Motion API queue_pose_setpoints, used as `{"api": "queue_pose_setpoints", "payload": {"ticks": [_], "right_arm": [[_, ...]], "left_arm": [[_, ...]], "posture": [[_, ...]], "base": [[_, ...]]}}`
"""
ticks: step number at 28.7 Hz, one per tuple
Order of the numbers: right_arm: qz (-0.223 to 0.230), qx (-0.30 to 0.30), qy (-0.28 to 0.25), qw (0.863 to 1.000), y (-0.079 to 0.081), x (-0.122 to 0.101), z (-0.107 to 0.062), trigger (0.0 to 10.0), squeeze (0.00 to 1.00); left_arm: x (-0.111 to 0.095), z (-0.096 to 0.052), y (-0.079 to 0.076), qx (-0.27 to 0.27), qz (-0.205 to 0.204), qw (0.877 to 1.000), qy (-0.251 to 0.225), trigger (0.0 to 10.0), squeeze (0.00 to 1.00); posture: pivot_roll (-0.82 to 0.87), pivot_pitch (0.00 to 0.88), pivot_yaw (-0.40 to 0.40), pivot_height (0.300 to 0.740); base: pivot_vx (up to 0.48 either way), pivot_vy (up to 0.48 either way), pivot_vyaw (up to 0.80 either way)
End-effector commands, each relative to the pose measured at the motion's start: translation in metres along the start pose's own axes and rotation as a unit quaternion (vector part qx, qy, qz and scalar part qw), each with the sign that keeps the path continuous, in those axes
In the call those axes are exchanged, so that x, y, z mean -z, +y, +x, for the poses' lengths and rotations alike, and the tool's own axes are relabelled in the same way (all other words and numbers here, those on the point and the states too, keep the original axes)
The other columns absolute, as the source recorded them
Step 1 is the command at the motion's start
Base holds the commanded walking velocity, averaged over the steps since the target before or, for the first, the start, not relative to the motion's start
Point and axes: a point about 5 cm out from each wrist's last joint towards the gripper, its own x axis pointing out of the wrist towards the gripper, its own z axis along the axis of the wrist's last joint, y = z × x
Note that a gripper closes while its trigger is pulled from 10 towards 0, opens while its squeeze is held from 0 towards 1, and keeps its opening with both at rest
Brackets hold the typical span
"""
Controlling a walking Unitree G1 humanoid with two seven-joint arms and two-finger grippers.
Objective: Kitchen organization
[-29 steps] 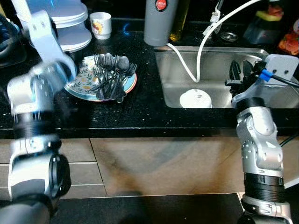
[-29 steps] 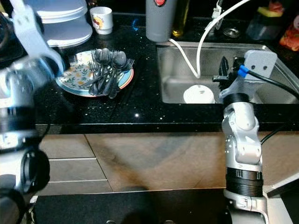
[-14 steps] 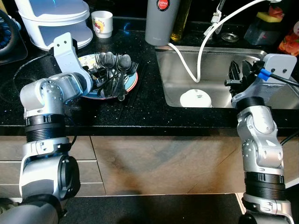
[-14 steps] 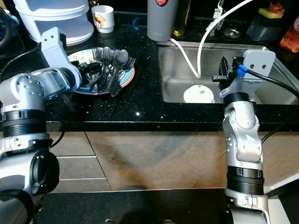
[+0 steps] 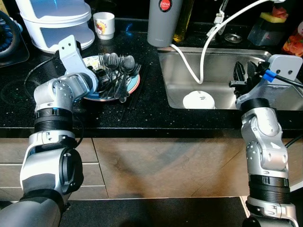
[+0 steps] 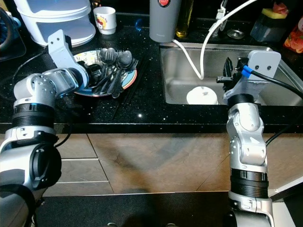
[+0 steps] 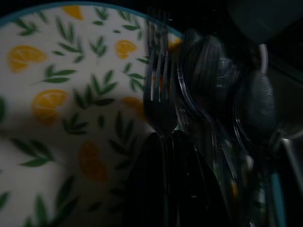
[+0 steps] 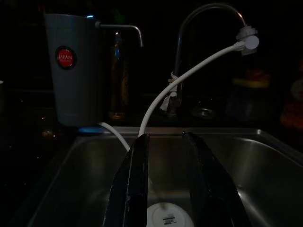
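Note:
A leaf-and-lemon patterned plate [image 5: 134, 86] lies on the black counter with a pile of dark forks and spoons [image 5: 119, 70] on it. My left gripper [image 5: 100, 75] reaches in at the plate's near-left side, low over the cutlery. In the left wrist view its fingers [image 7: 154, 189] are pressed together, and the handle of a fork [image 7: 160, 94] runs in between the tips. My right gripper [image 5: 245, 73] hangs open over the steel sink [image 5: 222, 61], holding nothing.
A white round lid [image 5: 198, 100] lies in the sink bottom, with a white hose [image 5: 188, 68] trailing in from the tap. A grey water purifier, a mug [image 5: 103, 23] and a white lidded container [image 5: 57, 23] stand behind the plate. The counter edge runs below.
My left arm swung down from a raised position to the plate and now has its fingers in the cutlery. The right arm stayed put.

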Motion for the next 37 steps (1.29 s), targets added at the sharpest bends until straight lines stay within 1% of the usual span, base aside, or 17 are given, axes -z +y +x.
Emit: {"api": "queue_pose_setpoints", "payload": {"ticks": [1, 5, 6, 7, 8, 9, 10, 13, 18, 22, 26, 30, 31, 32, 33, 36, 37], "right_arm": [[-0.004, 0.006, -0.008, 1.0, -0.004, -0.004, -0.002, 10.0, 0.0], [-0.005, 0.007, -0.008, 1.0, -0.004, -0.004, -0.002, 10.0, 0.0], [-0.005, 0.006, -0.008, 1.0, -0.004, -0.004, -0.002, 10.0, 0.0], [-0.005, 0.006, -0.008, 1.0, -0.004, -0.004, -0.002, 10.0, 0.0], [-0.005, 0.006, -0.008, 1.0, -0.003, -0.004, -0.002, 10.0, 0.0], [-0.004, 0.005, -0.008, 1.0, -0.003, -0.004, -0.002, 10.0, 0.0], [-0.004, 0.005, -0.008, 1.0, -0.003, -0.004, -0.002, 10.0, 0.0], [-0.003, 0.004, -0.008, 1.0, -0.002, -0.004, -0.002, 10.0, 0.0], [0.0, 0.002, -0.007, 1.0, -0.001, -0.003, -0.001, 10.0, 0.0], [0.003, 0.001, -0.006, 1.0, 0.001, -0.002, 0.0, 10.0, 0.0], [0.006, -0.001, -0.01, 1.0, 0.002, -0.005, 0.001, 10.0, 0.0], [0.005, 0.0, -0.011, 1.0, 0.0, -0.006, 0.0, 10.0, 0.0], [0.004, 0.001, -0.01, 1.0, -0.001, -0.005, -0.001, 10.0, 0.0], [0.004, 0.001, -0.01, 1.0, -0.001, -0.005, -0.001, 10.0, 0.0], [0.004, 0.002, -0.009, 1.0, -0.001, -0.005, -0.001, 10.0, 0.0], [0.004, 0.002, -0.008, 1.0, 0.0, -0.004, 0.0, 10.0, 0.0], [0.005, 0.0, -0.008, 1.0, 0.001, -0.004, 0.0, 10.0, 0.0]], "left_arm": [[0.02, 0.003, 0.02, -0.049, 0.006, 0.998, 0.041, 0.0, 0.0], [0.01, 0.001, 0.024, -0.077, 0.028, 0.997, 0.007, 0.0, 0.0], [-0.002, -0.003, 0.025, -0.092, 0.041, 0.994, -0.032, 1.5, 0.0], [-0.002, -0.003, 0.025, -0.092, 0.041, 0.994, -0.032, 1.5, 0.0], [-0.017, -0.008, 0.026, -0.106, 0.049, 0.99, -0.081, 10.0, 0.0], [-0.033, -0.015, 0.025, -0.117, 0.061, 0.982, -0.136, 10.0, 0.0], [-0.033, -0.015, 0.025, -0.117, 0.061, 0.982, -0.136, 10.0, 0.0], [-0.064, -0.034, 0.025, -0.133, 0.091, 0.961, -0.226, 10.0, 0.0], [-0.083, -0.049, 0.023, -0.115, 0.148, 0.946, -0.264, 10.0, 0.0], [-0.078, -0.047, 0.016, -0.076, 0.18, 0.949, -0.247, 10.0, 0.0], [-0.063, -0.036, 0.012, -0.052, 0.147, 0.965, -0.21, 10.0, 0.0], [-0.048, -0.029, 0.01, -0.034, 0.079, 0.984, -0.159, 10.0, 0.0], [-0.038, -0.023, 0.012, -0.053, 0.085, 0.985, -0.142, 10.0, 0.12], [-0.038, -0.023, 0.012, -0.053, 0.085, 0.985, -0.142, 10.0, 0.12], [-0.03, -0.016, 0.013, -0.065, 0.087, 0.986, -0.128, 10.0, 1.0], [-0.019, -0.006, 0.015, -0.092, 0.105, 0.984, -0.113, 10.0, 1.0], [-0.015, 0.0, 0.012, -0.104, 0.142, 0.978, -0.11, 10.0, 1.0]], "posture": [[0.13, 0.112, -0.046, 0.74], [0.13, 0.113, -0.048, 0.74], [0.13, 0.114, -0.051, 0.74], [0.13, 0.114, -0.051, 0.74], [0.13, 0.116, -0.053, 0.74], [0.13, 0.116, -0.055, 0.74], [0.13, 0.116, -0.055, 0.74], [0.13, 0.118, -0.057, 0.74], [0.14, 0.122, -0.066, 0.74], [0.14, 0.123, -0.068, 0.74], [0.14, 0.121, -0.064, 0.74], [0.13, 0.12, -0.061, 0.74], [0.13, 0.12, -0.061, 0.74], [0.13, 0.12, -0.061, 0.74], [0.13, 0.121, -0.064, 0.74], [0.13, 0.121, -0.065, 0.74], [0.13, 0.12, -0.063, 0.74]], "base": [[0.0, 0.0, 0.0], [0.0, 0.0, 0.0], [0.0, 0.0, 0.0], [0.0, 0.0, 0.0], [0.0, 0.0, 0.0], [0.0, 0.0, 0.0], [0.0, 0.0, 0.0], [0.0, 0.0, 0.0], [0.0, 0.0, 0.0], [0.0, 0.0, 0.0], [0.0, 0.0, 0.0], [0.0, 0.0, 0.0], [0.0, 0.0, 0.0], [0.0, 0.0, 0.0], [0.0, 0.0, 0.0], [0.0, 0.0, 0.0], [0.0, 0.0, 0.0]]}}
